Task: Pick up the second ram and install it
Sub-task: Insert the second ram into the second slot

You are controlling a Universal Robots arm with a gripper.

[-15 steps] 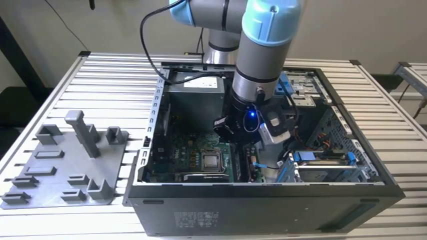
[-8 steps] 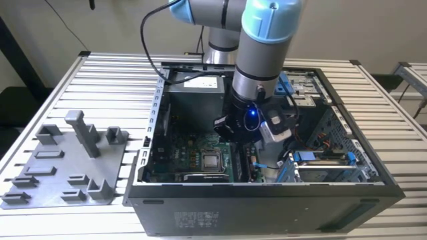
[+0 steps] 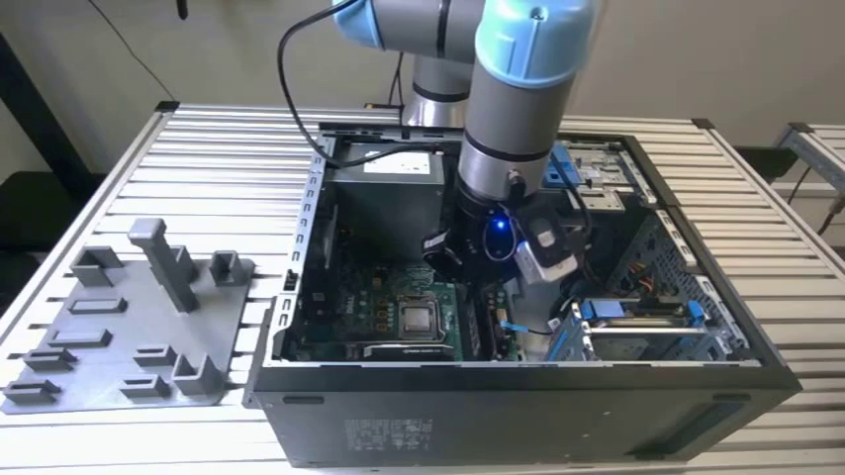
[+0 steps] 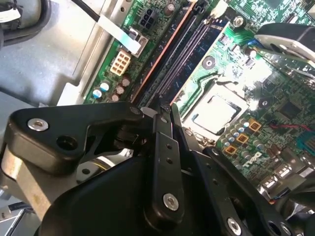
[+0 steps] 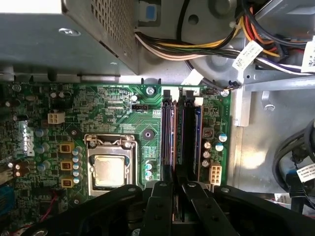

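My gripper (image 5: 178,185) (image 4: 166,109) is down inside the open computer case (image 3: 528,391), low over the motherboard's memory slots. Its two black fingers (image 5: 162,201) stand almost together. A thin stick seen edge-on, with a brownish top edge, the second ram (image 5: 172,137) (image 4: 165,54), runs along a slot and in between the fingertips. It appears to stand in the slot; how deep it sits I cannot tell. In the exterior view the arm's wrist (image 3: 496,233) reaches into the case from above.
The processor socket (image 5: 109,169) (image 4: 214,115) lies beside the slots. A metal power supply box (image 5: 49,39) and cable bundles (image 5: 221,49) crowd the board's edge. On the table at the exterior view's left lies a grey plastic fixture (image 3: 133,327) with upright posts.
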